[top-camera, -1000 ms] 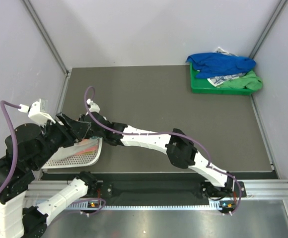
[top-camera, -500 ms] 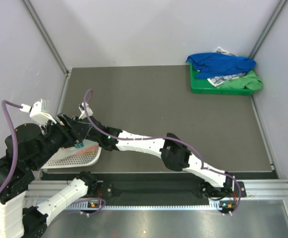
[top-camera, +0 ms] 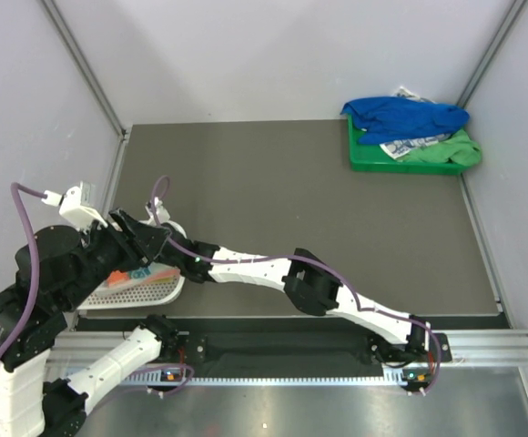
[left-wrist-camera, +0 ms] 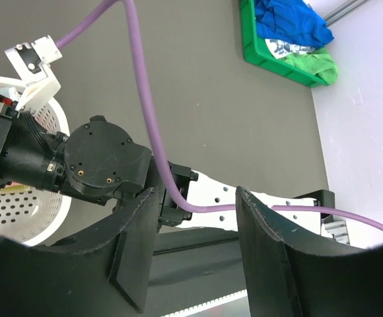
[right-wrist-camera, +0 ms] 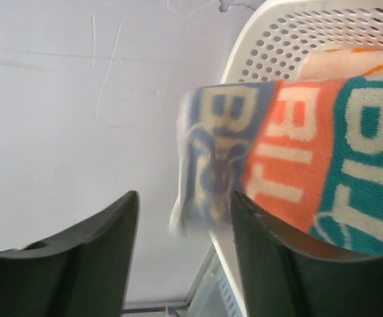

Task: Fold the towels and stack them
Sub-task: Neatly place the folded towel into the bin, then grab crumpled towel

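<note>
Dark grey matting covers the table [top-camera: 291, 182] between pale walls, and my right gripper [right-wrist-camera: 185, 201] reaches to the white mesh basket [top-camera: 146, 293] at the lower left of the top view. Its jaws stand apart with nothing pinched. The lettered towel [right-wrist-camera: 297, 158], orange, teal and grey, lies loose in the basket just beyond my fingertips. I judge this the picking step, with this towel not yet folded. My left gripper [left-wrist-camera: 198, 198] hangs open and empty nearby. Next I need to close on the cloth here at the basket. In the green tray [top-camera: 373, 162] at the upper right, the blue towel [top-camera: 401, 116] lies crumpled on top.
</note>
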You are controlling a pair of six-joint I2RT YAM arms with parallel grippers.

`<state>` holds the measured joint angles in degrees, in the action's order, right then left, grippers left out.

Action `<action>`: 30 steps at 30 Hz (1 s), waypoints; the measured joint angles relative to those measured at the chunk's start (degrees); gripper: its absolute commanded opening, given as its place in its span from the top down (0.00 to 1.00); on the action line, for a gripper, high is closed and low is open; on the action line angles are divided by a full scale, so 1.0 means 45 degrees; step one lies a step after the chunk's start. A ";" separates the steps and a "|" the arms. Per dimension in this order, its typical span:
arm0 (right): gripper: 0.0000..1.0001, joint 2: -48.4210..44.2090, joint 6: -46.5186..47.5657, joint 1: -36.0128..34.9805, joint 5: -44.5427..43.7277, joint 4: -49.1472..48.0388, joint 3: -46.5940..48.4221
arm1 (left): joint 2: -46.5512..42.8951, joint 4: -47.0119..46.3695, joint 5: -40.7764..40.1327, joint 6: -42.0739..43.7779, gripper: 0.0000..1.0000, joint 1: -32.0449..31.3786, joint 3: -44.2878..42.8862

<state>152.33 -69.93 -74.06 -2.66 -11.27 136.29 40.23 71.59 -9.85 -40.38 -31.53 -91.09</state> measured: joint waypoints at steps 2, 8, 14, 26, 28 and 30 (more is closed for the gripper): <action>0.29 0.0005 0.0189 0.0000 0.0092 -0.0024 0.0000 | 0.0000 -0.0005 -0.0005 -0.0005 0.45 0.0000 0.0087; 0.25 -0.0219 0.0738 0.0010 0.0262 -0.0835 -0.0505 | 0.0000 -0.0010 -0.0005 -0.0005 0.45 0.0000 0.0199; 0.23 -0.1627 0.1768 0.0146 0.0291 -0.1117 -0.2807 | 0.0010 -0.0151 -0.0015 0.0000 0.44 0.0000 0.0199; 0.21 -1.1278 0.4804 0.2506 -0.1899 -0.0874 -1.2497 | 0.1064 -0.3405 0.1141 -0.0126 0.44 -0.0015 0.1530; 0.21 -1.2692 0.5527 0.3755 -0.2492 -0.0024 -1.2915 | 0.1588 -0.4129 0.1326 -0.0117 0.44 -0.0010 0.2186; 0.20 -1.3731 0.6426 0.5353 -0.3094 0.1054 -1.2832 | 0.2419 -0.4988 0.1515 -0.0087 0.44 -0.0010 0.2924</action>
<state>90.54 -41.01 -49.98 -16.58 -6.52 78.54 51.11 49.15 -3.03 -40.77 -31.57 -77.93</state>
